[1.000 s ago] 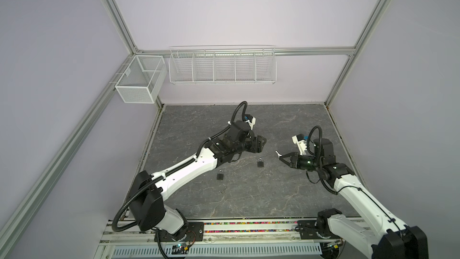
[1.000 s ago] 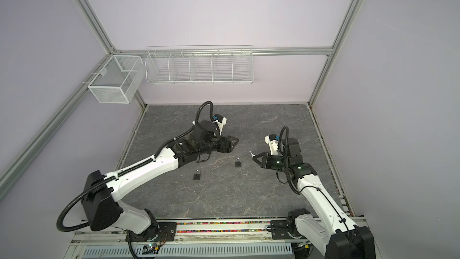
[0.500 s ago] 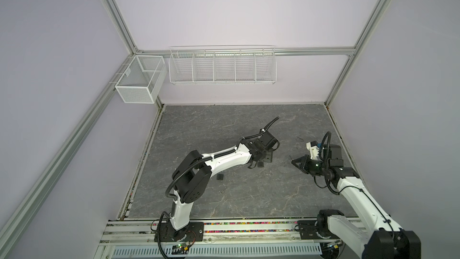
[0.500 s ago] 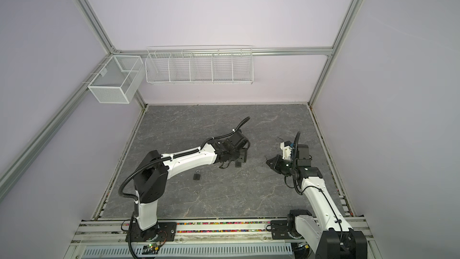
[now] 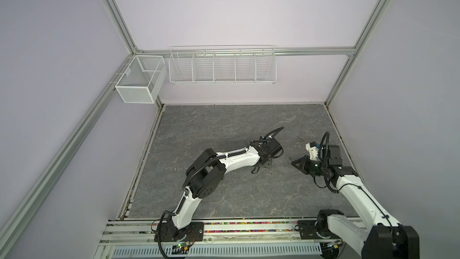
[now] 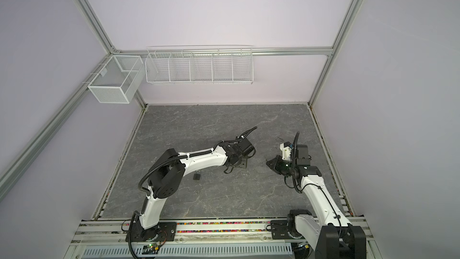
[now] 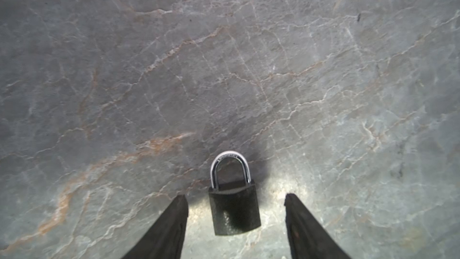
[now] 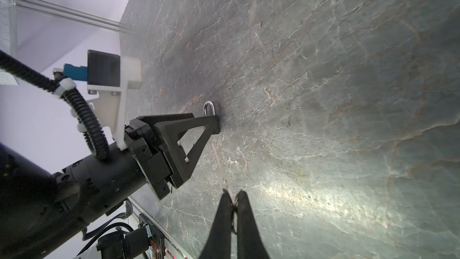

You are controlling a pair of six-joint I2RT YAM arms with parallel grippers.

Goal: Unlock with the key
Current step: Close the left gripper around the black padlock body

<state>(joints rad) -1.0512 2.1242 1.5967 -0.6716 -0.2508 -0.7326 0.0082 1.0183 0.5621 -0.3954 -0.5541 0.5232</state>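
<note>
A dark padlock (image 7: 234, 208) with a silver shackle (image 7: 230, 168) lies flat on the stone tabletop. My left gripper (image 7: 235, 196) is down over it, open, with one finger on each side of the body and a gap on both sides. In both top views this gripper (image 5: 263, 168) (image 6: 239, 166) sits mid-table and covers that padlock. In the right wrist view only the shackle (image 8: 208, 108) shows past the left fingers (image 8: 199, 124). My right gripper (image 8: 233, 193) (image 5: 293, 164) is shut on the key, whose thin blade (image 8: 219, 163) sticks out toward the padlock.
A second padlock (image 6: 197, 176) lies beside the left arm's elbow. A small wire loop (image 5: 300, 137) lies behind the right gripper. White wire baskets (image 5: 222, 66) (image 5: 139, 80) hang on the back frame. The arms' base rail (image 5: 224, 230) runs along the front edge.
The left arm swung right and came down over the padlock, and its jaws have narrowed. The right gripper drew back a little to the right, still holding the key.
</note>
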